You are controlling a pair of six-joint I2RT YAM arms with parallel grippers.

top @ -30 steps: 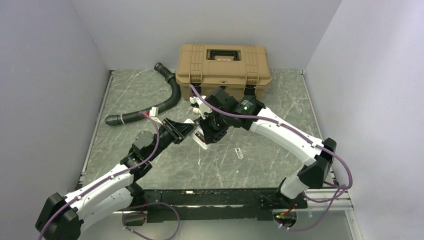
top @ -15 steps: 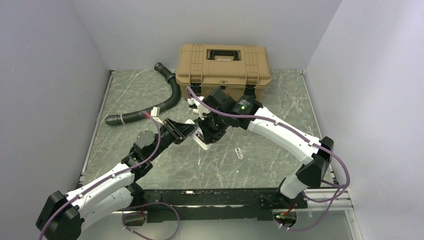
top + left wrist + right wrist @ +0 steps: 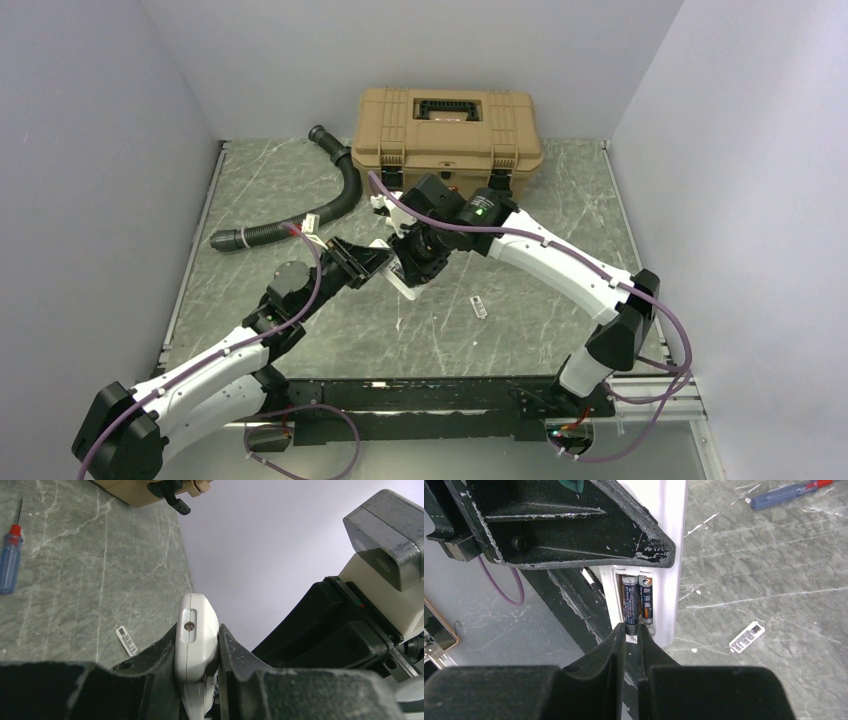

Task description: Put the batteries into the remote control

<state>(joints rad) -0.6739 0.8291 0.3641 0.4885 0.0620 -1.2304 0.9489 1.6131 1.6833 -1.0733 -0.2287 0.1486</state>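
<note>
The slim white plastic remote control (image 3: 671,597) is up off the grey marbled desk (image 3: 520,330), just in front of the tan hard plastic case (image 3: 447,125). Its back is open, with two dark cylindrical batteries (image 3: 631,605) side by side in the bay. My worry: if one isn't fully seated, an off-centre nudge could pop it out or twist the remote in its grip. The left gripper (image 3: 197,635) has its jaws pinching the remote by its front and back faces. The right gripper (image 3: 631,632) has its jaws nearly pressed together, tips at the batteries' lower ends, holding one battery.
</note>
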